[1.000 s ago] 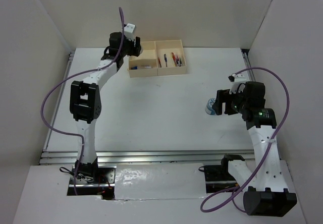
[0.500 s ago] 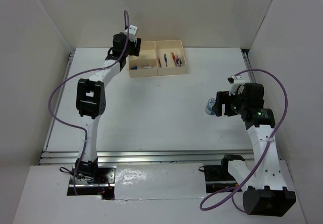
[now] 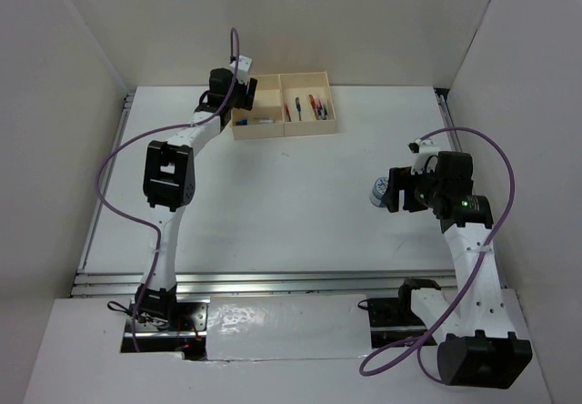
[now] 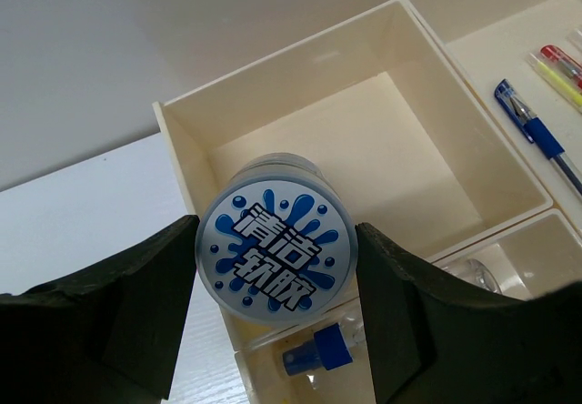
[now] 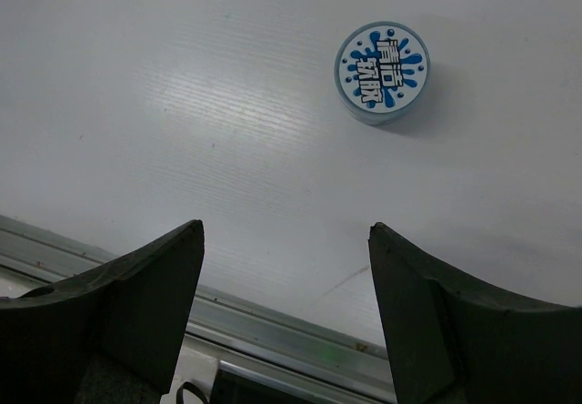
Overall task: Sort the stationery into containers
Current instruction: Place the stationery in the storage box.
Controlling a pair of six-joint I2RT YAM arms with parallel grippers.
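Left claw (image 4: pixel 277 272) is clamped on one blue-and-white cylinder (image 4: pixel 277 245), printed face toward the wrist cam. It hangs over the box (image 3: pixel 282 129), which sits at 12 o'clock on the table (image 3: pixel 273 204), slightly left of centre. In the wrist view the cylinder covers the 7 o'clock corner of the square compartment (image 4: pixel 382 149), which has nothing in it. Can't tell whether it touches the wall.

Clear tube (image 4: pixel 318 354) with the blue end lies in the small compartment at 6 o'clock of that one. Pens (image 4: pixel 536 131), red and blue, lie in the compartment at 3 o'clock.

Right claw (image 5: pixel 284 240) is at the table's 3 o'clock side, fingers apart, holding nothing. Second cylinder (image 5: pixel 382 74) stands flat on the table, at 1 o'clock beyond the fingertips, clear of both.
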